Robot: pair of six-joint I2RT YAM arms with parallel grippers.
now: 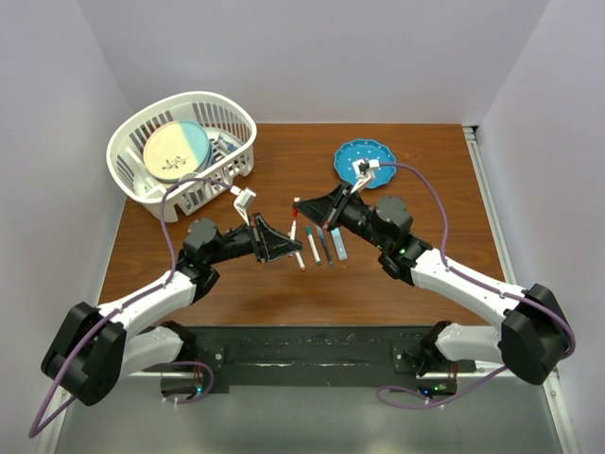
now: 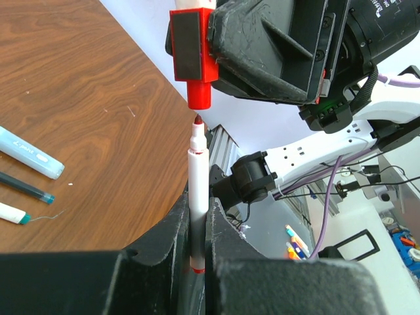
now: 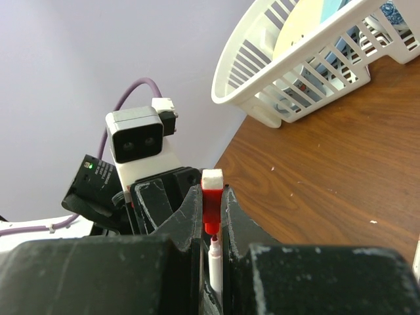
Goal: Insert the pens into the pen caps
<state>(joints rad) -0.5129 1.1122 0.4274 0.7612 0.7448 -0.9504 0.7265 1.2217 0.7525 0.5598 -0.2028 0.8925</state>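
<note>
One white pen (image 2: 197,170) pinched by left claw (image 2: 197,209); red cap (image 2: 199,95) pinched by right claw (image 3: 211,195), just off its tip.

Walls (image 1: 312,57): pale lilac-white panels — rear and both sides of the frame.
Surface (image 1: 312,295): brown wood grain, evenly lit.

You can read nothing here: the dark print on the light blue pen (image 2: 29,153) and the white lettering on the black housing (image 2: 387,23) are too blurred.
</note>
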